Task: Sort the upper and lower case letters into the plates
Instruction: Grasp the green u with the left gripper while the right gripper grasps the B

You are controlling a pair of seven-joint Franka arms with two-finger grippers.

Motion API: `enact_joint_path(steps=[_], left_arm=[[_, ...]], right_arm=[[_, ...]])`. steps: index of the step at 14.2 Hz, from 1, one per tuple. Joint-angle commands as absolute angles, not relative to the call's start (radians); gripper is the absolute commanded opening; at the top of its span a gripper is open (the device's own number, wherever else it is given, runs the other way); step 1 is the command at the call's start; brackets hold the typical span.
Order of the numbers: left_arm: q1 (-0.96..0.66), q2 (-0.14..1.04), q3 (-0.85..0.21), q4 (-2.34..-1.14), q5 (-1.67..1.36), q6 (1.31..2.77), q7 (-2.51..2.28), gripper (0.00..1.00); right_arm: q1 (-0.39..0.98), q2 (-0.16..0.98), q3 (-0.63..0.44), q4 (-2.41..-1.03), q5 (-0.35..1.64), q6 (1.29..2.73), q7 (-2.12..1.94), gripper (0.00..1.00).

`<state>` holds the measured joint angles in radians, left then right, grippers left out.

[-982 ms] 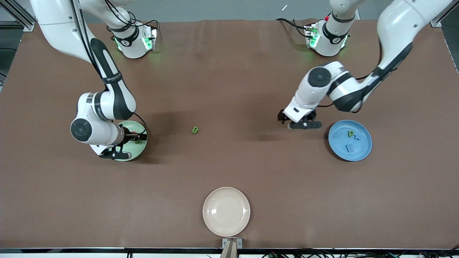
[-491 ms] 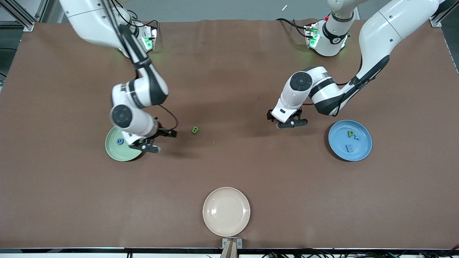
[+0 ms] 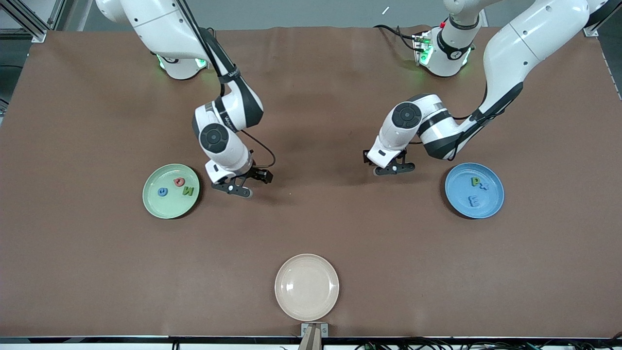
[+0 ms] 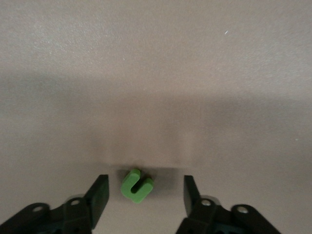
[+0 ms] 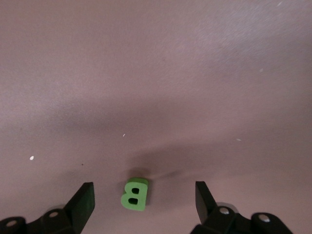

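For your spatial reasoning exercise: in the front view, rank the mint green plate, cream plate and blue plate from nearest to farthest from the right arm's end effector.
1. Mint green plate, beside the right end effector.
2. Cream plate, nearest the front camera.
3. Blue plate, toward the left arm's end.

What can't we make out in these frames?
- Green B: front view, hidden under the right gripper; right wrist view alone shows it.
- Green letter: front view, hidden under the left gripper; its identity unclear in left wrist view.
- Letters on the mint plate: front view, too small to read.
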<state>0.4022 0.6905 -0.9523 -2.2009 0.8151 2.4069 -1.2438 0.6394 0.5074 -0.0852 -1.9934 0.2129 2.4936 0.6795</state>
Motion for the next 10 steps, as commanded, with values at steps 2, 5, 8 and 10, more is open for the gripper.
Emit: enact_joint_path(steps=[2, 5, 8, 10], left_arm=[[0.388, 0.692, -0.934, -2.206, 0.831, 2.422, -1.261, 0.58], [0.387, 0.695, -0.933, -2.212, 0.831, 2.422, -1.261, 0.48], [0.387, 0.703, -0.931, -2.212, 0.834, 2.422, -1.259, 0.38], [0.387, 0.703, -0.931, -2.212, 0.834, 2.422, -1.259, 0.27]], right_arm=[[0.676, 0.528, -0.097, -2.034, 0.232, 2.571, 0.735, 0.85], [0.695, 0.529, -0.097, -2.036, 0.232, 2.569, 0.775, 0.78], [0.713, 0.535, -0.097, -2.037, 0.232, 2.571, 0.804, 0.70], [0.722, 0.537, -0.097, -2.037, 0.232, 2.571, 0.805, 0.63]])
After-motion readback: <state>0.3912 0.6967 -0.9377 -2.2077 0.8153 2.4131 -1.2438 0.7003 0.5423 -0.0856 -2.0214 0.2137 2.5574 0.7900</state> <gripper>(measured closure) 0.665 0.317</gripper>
